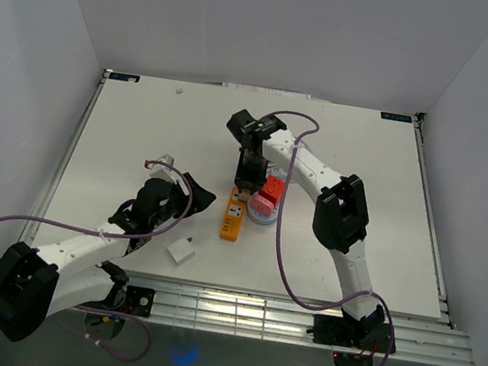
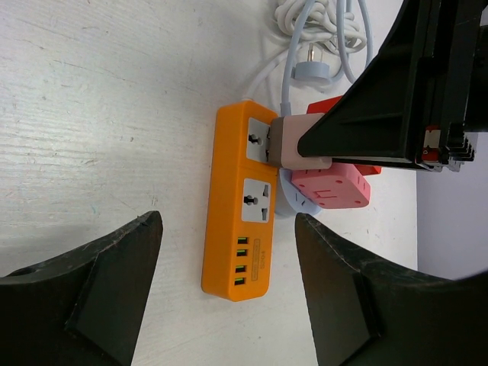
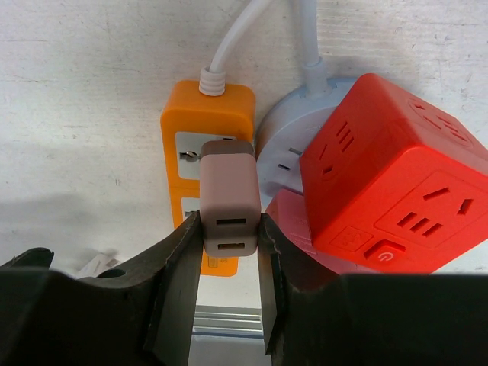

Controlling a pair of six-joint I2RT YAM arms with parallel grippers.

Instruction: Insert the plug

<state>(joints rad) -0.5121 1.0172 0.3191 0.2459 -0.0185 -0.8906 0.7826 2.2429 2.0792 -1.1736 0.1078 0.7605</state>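
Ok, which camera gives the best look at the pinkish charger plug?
The right wrist view: the pinkish charger plug sits centre frame, clamped in the right gripper over the orange power strip. The left wrist view shows its side, partly hidden; the top view barely shows it.

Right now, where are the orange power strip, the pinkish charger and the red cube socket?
orange power strip (image 2: 227, 221): left wrist view, its orange body.
pinkish charger (image 3: 229, 187): right wrist view, plain side above its USB ports.
red cube socket (image 3: 431, 210): right wrist view, face with outlet slots.
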